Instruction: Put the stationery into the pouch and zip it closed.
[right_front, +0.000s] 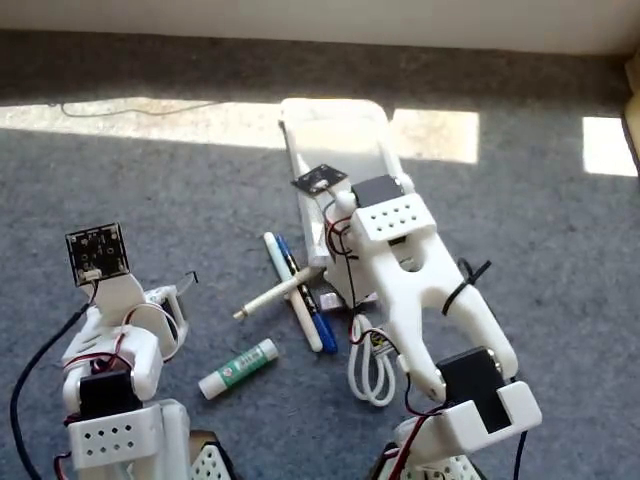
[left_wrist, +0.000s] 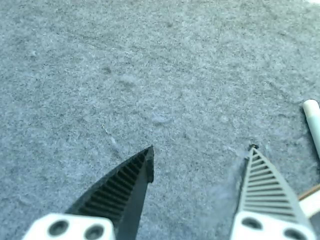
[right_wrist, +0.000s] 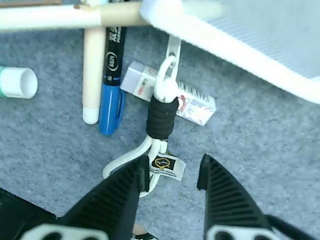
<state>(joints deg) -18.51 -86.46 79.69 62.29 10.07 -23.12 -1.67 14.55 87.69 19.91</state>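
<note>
The white pouch (right_front: 335, 150) lies flat on grey carpet, and my right arm reaches over its near end. Its white pull cord (right_wrist: 162, 117), with a black wrap and a small tag, runs toward my right gripper (right_wrist: 172, 172), which hovers open just above the tag. Beside the cord lie a white eraser (right_wrist: 197, 106), a blue marker (right_wrist: 112, 75), a white pen (right_wrist: 93, 75) and a cream pen (right_wrist: 60, 17) lying across them. A glue stick (right_front: 238, 367) lies nearer the front. My left gripper (left_wrist: 201, 149) stands open over bare carpet, left of the pens (right_front: 300, 290).
The cord loop (right_front: 370, 372) curls on the carpet by the right arm's base. A bright patch of sunlight (right_front: 150, 122) crosses the carpet at the pouch's far end. A white pen tip (left_wrist: 312, 120) lies to one side of the left gripper.
</note>
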